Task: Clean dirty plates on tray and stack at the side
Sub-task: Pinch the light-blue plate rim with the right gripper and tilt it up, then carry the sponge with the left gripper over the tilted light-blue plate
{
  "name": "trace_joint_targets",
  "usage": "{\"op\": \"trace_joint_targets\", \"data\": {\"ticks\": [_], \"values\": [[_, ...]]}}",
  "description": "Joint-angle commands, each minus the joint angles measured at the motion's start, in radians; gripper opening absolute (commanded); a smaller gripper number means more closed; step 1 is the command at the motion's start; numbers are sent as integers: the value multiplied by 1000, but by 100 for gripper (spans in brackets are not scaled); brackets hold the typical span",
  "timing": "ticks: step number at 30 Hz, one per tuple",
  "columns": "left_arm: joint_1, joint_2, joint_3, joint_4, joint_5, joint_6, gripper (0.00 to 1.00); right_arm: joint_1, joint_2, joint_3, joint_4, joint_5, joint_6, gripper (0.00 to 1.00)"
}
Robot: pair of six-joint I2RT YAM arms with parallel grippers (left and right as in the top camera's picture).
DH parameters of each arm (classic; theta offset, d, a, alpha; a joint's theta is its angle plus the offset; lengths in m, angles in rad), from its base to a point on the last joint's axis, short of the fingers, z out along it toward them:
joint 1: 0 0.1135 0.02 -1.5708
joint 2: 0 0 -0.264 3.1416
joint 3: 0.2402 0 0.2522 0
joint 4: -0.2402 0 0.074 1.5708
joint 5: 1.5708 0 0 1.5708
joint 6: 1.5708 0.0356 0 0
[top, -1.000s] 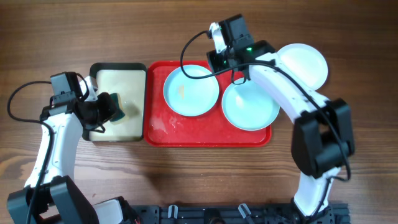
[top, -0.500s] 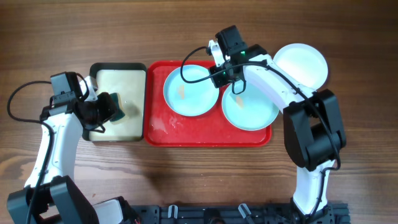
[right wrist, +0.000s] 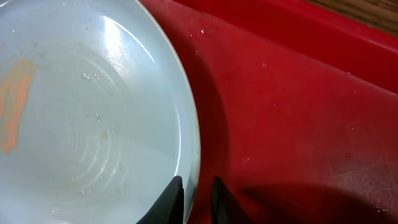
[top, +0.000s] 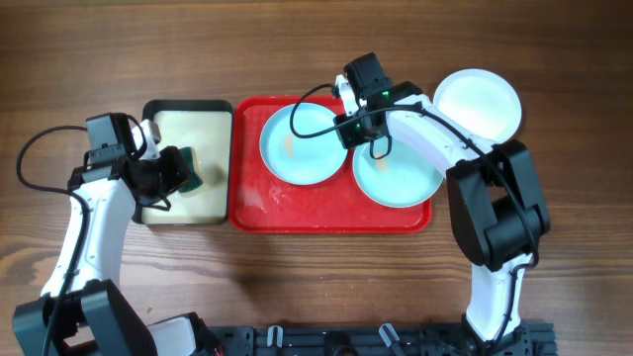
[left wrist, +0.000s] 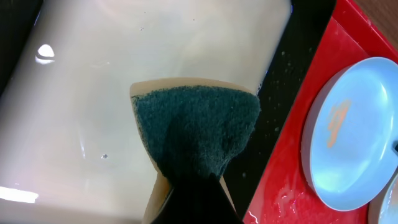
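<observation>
On the red tray (top: 265, 206) lie two aqua plates: the left plate (top: 297, 150), with an orange smear, and the right plate (top: 404, 176). The white plate (top: 480, 102) lies on the table, off the tray to the right. My right gripper (top: 348, 129) is at the left plate's right edge. In the right wrist view its jaws (right wrist: 197, 196) stand narrowly open astride that plate's rim (right wrist: 189, 137), one finger inside, one over the tray (right wrist: 292, 93). My left gripper (top: 168, 173) is shut on a green-faced sponge (left wrist: 196, 130) over the cream tray.
A smaller black-rimmed tray (top: 188, 104) with a cream, wet-looking inside (left wrist: 124, 62) stands just left of the red tray. The red tray floor has water drops near its front left. Bare wooden table lies in front and at the far right.
My right gripper has moved down and toward the front from the tray's back edge to the right rim of the left aqua plate. The left arm and sponge have barely moved.
</observation>
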Motion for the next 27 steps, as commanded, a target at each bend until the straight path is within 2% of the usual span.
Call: {"op": "trace_joint_targets", "data": {"ticks": [1,10,15,18,22,25,27], "values": [[-5,-9,-1,12,-35,13,4,-1,24,-11,8,-19,16,14],[-5,-9,-1,92,-79,39,4,-1,24,-11,8,-88,31,19],[-5,-9,-1,108,-79,39,4,-1,24,-11,6,-82,61,8],[-5,-9,-1,113,-119,39,4,-1,26,-11,5,-75,76,8],[-5,-9,-1,159,-150,40,4,-1,42,-11,7,-75,89,15],[-5,-9,10,177,-155,39,4,-1,49,-11,9,-76,91,15],[-7,-9,38,167,-193,39,4,-1,48,-8,8,-76,91,9]]}}
